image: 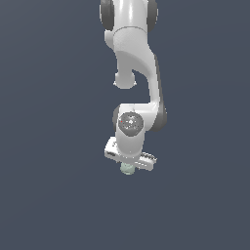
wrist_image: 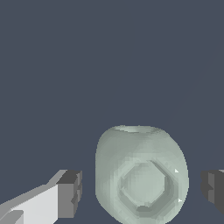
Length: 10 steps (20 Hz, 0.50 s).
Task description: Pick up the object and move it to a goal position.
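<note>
I'm hovering my white two-finger gripper [wrist_image: 141, 192] wide open around the small pale sage-green lumpy disc [wrist_image: 141, 174], which is sitting between my fingertips, untouched. I'm thinking: it's about centered between the pads, so squeeze evenly.

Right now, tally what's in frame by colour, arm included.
Sage green: 1, the object, sitting between the fingers with gaps on both sides
White: 1, the arm, dark pads on its fingers
Total: 2
</note>
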Tool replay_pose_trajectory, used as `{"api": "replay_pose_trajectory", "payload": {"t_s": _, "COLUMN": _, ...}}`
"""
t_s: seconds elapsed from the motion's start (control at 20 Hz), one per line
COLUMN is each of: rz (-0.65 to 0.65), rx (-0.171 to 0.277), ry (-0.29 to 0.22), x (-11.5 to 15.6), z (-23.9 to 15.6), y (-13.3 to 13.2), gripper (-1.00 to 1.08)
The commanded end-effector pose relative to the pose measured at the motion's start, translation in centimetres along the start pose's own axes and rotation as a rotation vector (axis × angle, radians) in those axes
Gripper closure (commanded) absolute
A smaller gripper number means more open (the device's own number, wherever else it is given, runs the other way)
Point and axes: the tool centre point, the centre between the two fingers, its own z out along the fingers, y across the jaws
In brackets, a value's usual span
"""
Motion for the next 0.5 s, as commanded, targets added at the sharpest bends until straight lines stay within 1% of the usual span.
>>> {"api": "replay_pose_trajectory", "payload": {"t_s": 0.0, "rz": 0.001, "rx": 0.000, "ry": -0.001, "x": -0.06, "z": 1.36, "y": 0.01, "gripper": -0.92}}
{"api": "replay_pose_trajectory", "payload": {"t_s": 0.15, "rz": 0.001, "rx": 0.000, "ry": 0.000, "x": -0.02, "z": 2.17, "y": 0.01, "gripper": -0.92}}
{"api": "replay_pose_trajectory", "payload": {"t_s": 0.35, "rz": 0.001, "rx": 0.000, "ry": 0.000, "x": 0.10, "z": 2.16, "y": -0.02, "gripper": -0.92}}
{"api": "replay_pose_trajectory", "payload": {"t_s": 0.4, "rz": 0.001, "rx": 0.000, "ry": 0.000, "x": 0.10, "z": 2.16, "y": -0.02, "gripper": 1.08}}
{"api": "replay_pose_trajectory", "payload": {"t_s": 0.45, "rz": 0.001, "rx": 0.000, "ry": 0.000, "x": 0.10, "z": 2.16, "y": -0.02, "gripper": 1.08}}
